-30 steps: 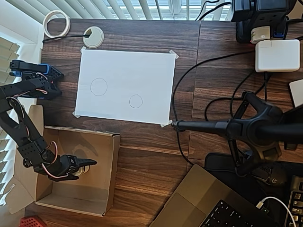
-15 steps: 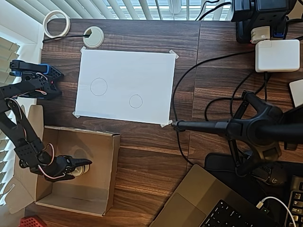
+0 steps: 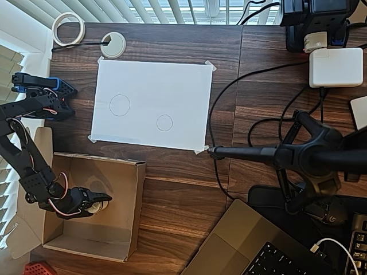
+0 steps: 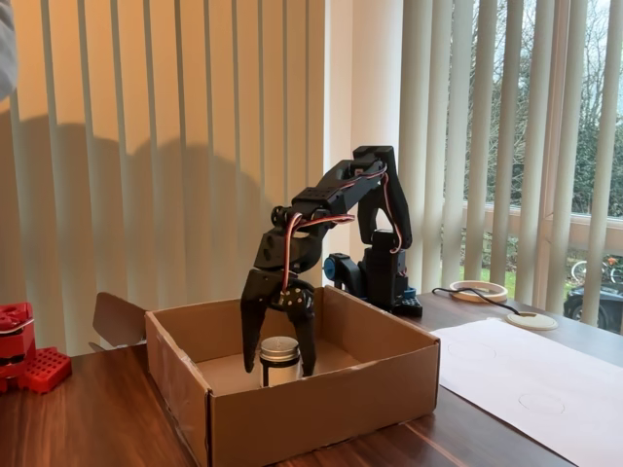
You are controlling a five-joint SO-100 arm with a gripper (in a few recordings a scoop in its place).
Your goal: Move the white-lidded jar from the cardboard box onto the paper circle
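Observation:
The white-lidded jar (image 4: 279, 356) stands upright on the floor of the cardboard box (image 4: 321, 409), toward its left side in the overhead view (image 3: 102, 205). My gripper (image 4: 279, 366) reaches down into the box (image 3: 140, 192) with one finger on each side of the jar. The fingers (image 4: 249, 326) are close to the jar's sides, and the jaws look open. From above, the gripper (image 3: 101, 202) partly hides the jar. The paper circle (image 3: 164, 122) is the smaller pencil outline on the white sheet (image 3: 172, 80), up and right of the box. The fixed view shows it faintly (image 4: 541, 400).
A larger drawn circle (image 3: 119, 105) lies left of the small one. A black camera stand arm (image 3: 269, 153) and cables (image 3: 221, 97) lie right of the sheet. A laptop (image 3: 252, 246) is at the bottom right. A tape roll (image 3: 69, 28), a desk grommet (image 3: 113, 44) and red blocks (image 4: 24, 355) sit nearby.
The gripper has shifted slightly left inside the box. The jar has stayed in place.

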